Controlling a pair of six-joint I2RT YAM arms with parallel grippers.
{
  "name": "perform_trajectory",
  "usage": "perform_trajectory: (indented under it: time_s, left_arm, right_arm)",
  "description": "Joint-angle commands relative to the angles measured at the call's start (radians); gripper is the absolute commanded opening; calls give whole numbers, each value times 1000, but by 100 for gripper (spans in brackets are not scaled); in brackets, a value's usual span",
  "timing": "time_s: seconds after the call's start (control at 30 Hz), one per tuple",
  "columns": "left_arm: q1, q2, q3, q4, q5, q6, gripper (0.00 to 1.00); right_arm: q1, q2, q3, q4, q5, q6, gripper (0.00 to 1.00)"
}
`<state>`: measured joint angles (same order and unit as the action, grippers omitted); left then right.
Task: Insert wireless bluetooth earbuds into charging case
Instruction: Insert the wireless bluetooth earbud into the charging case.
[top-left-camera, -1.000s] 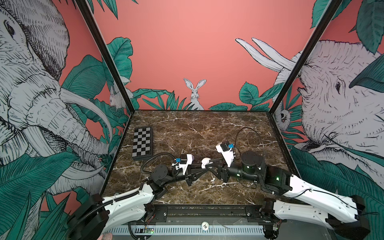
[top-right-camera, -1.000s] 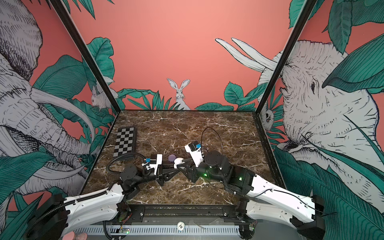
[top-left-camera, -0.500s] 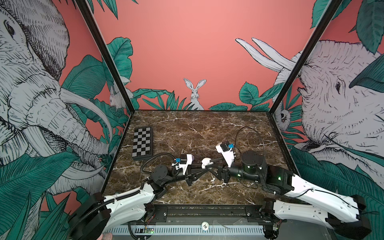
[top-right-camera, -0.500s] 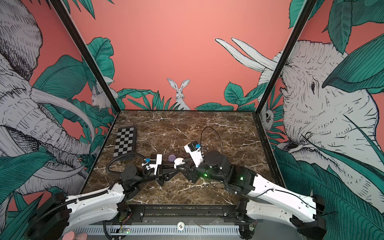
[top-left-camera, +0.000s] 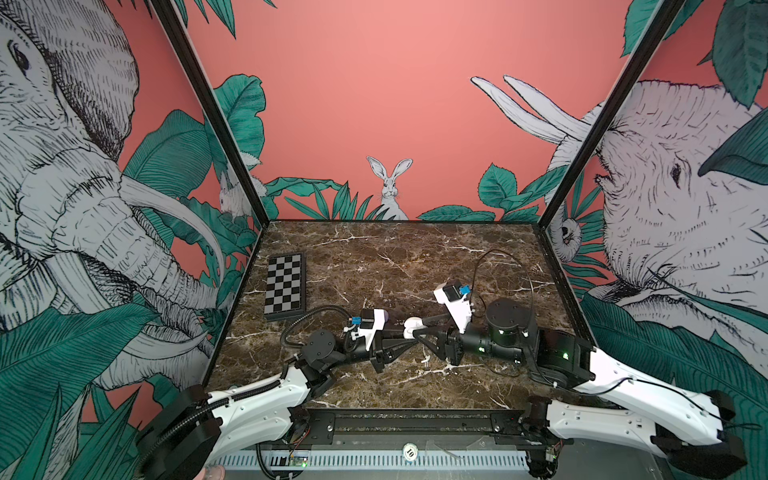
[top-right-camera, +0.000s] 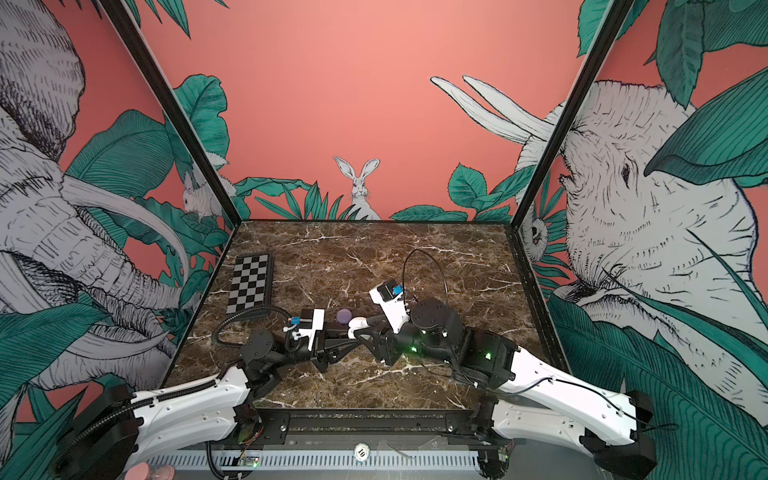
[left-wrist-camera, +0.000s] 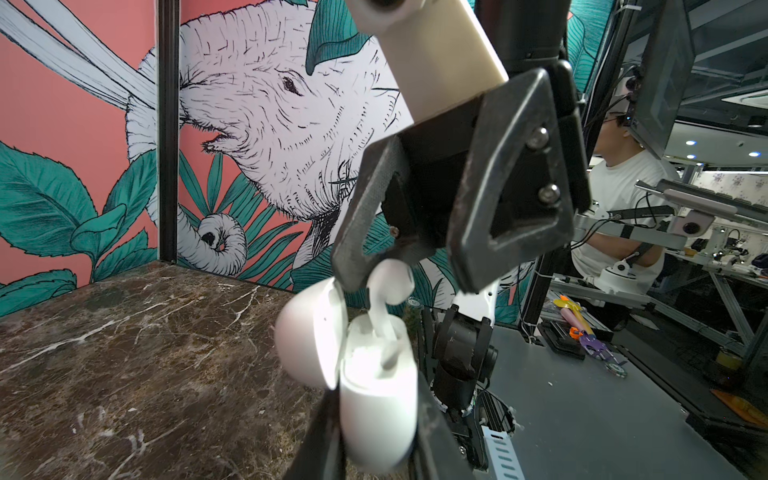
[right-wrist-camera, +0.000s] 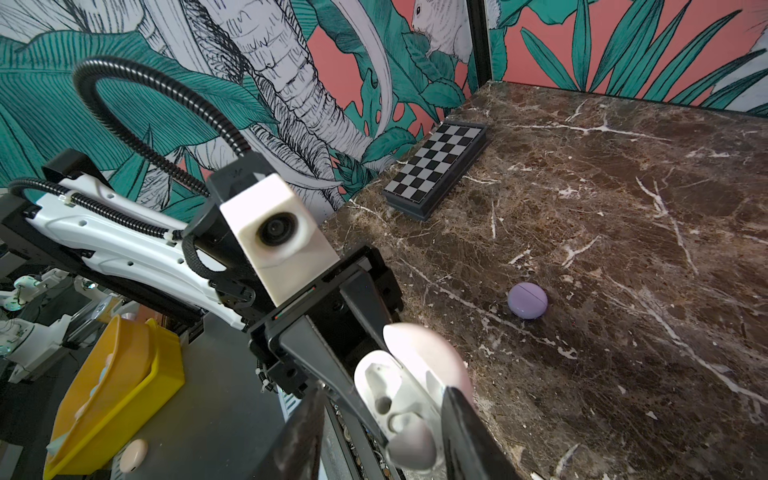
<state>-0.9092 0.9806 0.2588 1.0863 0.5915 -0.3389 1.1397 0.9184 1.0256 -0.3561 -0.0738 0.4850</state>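
— White case (top-left-camera: 412, 322) is held up near the front middle of the table (top-left-camera: 415, 257) in both top views. What is the purple thing?
— That is the lilac case (top-right-camera: 344, 316). It is shut and lies on the table just behind. The buds are too small to see from up there.
— And the left wrist view?
— The left gripper (left-wrist-camera: 376, 432) squeezes the bottom half of the white case, and the lid is open. A white earbud (left-wrist-camera: 390, 282) stands with its stem just inside. The right gripper (left-wrist-camera: 409, 286) has its jaws apart, wider than the bud, with one finger right beside it.
— What can go wrong?
— The bud looks only part way in. If that finger drags it while pulling away, it can tip out and drop. A bump can also knock the lid shut on it.
— And the right wrist view?
— One hole in the case looks empty. The bud is a blur, so I cannot tell if it sits right. A hard push can make the smooth case slip
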Motion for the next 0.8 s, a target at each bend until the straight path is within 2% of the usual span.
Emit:
perform_trajectory:
  time_s: [0.0,0.17,0.43,0.67,0.77]
  left_arm:
    - [-7,-27,6,28,39,12,0]
    - [-8,-36,8,19,40,15,0]
    - [-8,-61,6,-10,31,35,0]
    - [-8,-62,5,-11,32,41,0]
    - [-7,-62,5,-11,30,41,0]
  right_arm:
    - [0,-23,30,-8,38,-13,47]
    - [0,-39,41,-54,62,-5,48]
    - [1,-98,21,-78,-56,27,49]
    - [0,-124,12,-105,-67,44,48]
    - [0,-122,-13,-56,-77,62,48]
